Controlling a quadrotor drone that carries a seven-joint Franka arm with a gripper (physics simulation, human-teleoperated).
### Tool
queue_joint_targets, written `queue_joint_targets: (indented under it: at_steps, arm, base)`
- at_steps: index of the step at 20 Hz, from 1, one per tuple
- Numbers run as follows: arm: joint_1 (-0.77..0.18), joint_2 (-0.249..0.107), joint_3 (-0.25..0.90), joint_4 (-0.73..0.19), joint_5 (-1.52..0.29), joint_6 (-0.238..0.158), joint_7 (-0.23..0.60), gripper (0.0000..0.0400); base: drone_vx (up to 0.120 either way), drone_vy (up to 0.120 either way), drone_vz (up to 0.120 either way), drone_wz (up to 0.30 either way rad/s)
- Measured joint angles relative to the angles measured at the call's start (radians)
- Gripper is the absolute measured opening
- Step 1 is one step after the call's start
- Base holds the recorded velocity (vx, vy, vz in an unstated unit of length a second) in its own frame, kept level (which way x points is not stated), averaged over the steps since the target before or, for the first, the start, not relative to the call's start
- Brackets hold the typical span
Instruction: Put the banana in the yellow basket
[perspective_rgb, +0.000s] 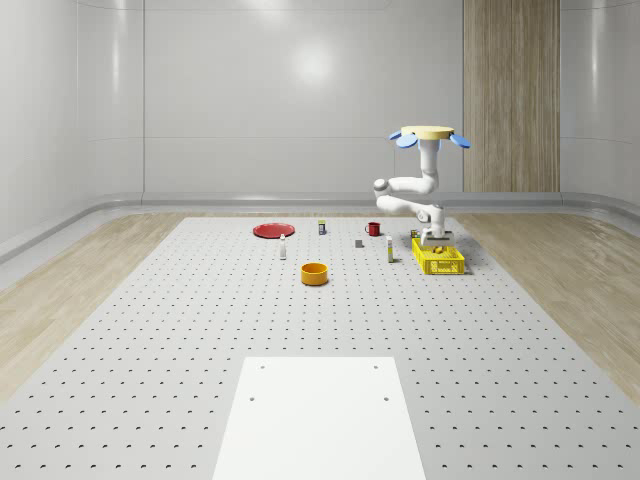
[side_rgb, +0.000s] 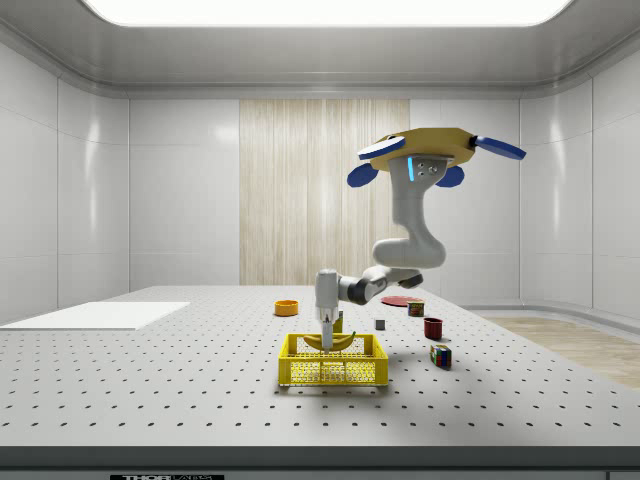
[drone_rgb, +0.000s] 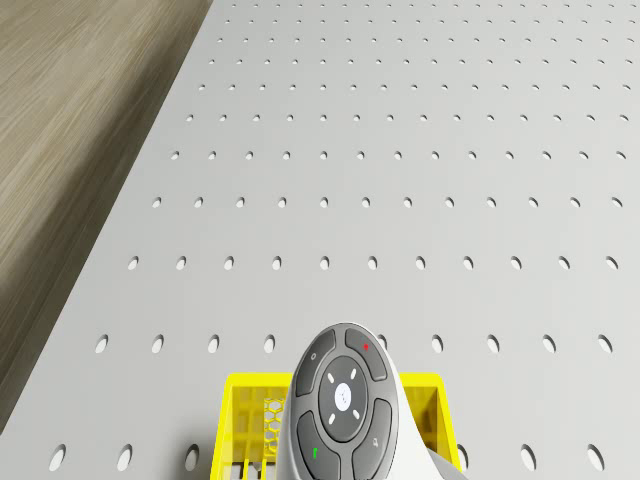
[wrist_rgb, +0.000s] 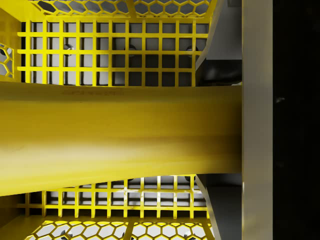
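The drone (perspective_rgb: 433, 135) hovers over the table beside the yellow basket (perspective_rgb: 438, 262), its arm bent down toward it. My gripper (side_rgb: 327, 328) points straight down over the basket (side_rgb: 333, 365) and is shut on the banana (side_rgb: 331, 342), which hangs level with the rim. In the wrist view the banana (wrist_rgb: 115, 135) lies across the picture above the basket's mesh floor (wrist_rgb: 110, 55), with a finger (wrist_rgb: 257, 120) against each of its long sides. The drone view looks down on the arm's wrist (drone_rgb: 342, 400) above the basket's rim (drone_rgb: 243, 385).
On the table stand an orange bowl (perspective_rgb: 314, 273), a red plate (perspective_rgb: 272, 230), a red mug (side_rgb: 433, 327), a coloured cube (side_rgb: 440, 356), a can (side_rgb: 416, 308) and small bottles (perspective_rgb: 283, 248). A white sheet (perspective_rgb: 320, 420) lies at the whole-scene view's front. Wood floor (drone_rgb: 70, 120) borders the table.
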Motion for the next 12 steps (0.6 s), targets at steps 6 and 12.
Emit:
queue_joint_targets:
  at_steps: [6,12]
  arm:
    - [0.003,0.006,-0.015,0.007,-0.012,0.004,0.0,0.0339]
    - [0.017,0.008,0.027,-0.015,0.028,-0.02,0.002,0.0386]
  base:
    - [0.0,0.0,0.0,0.0]
    - [0.0,0.0,0.0,0.0]
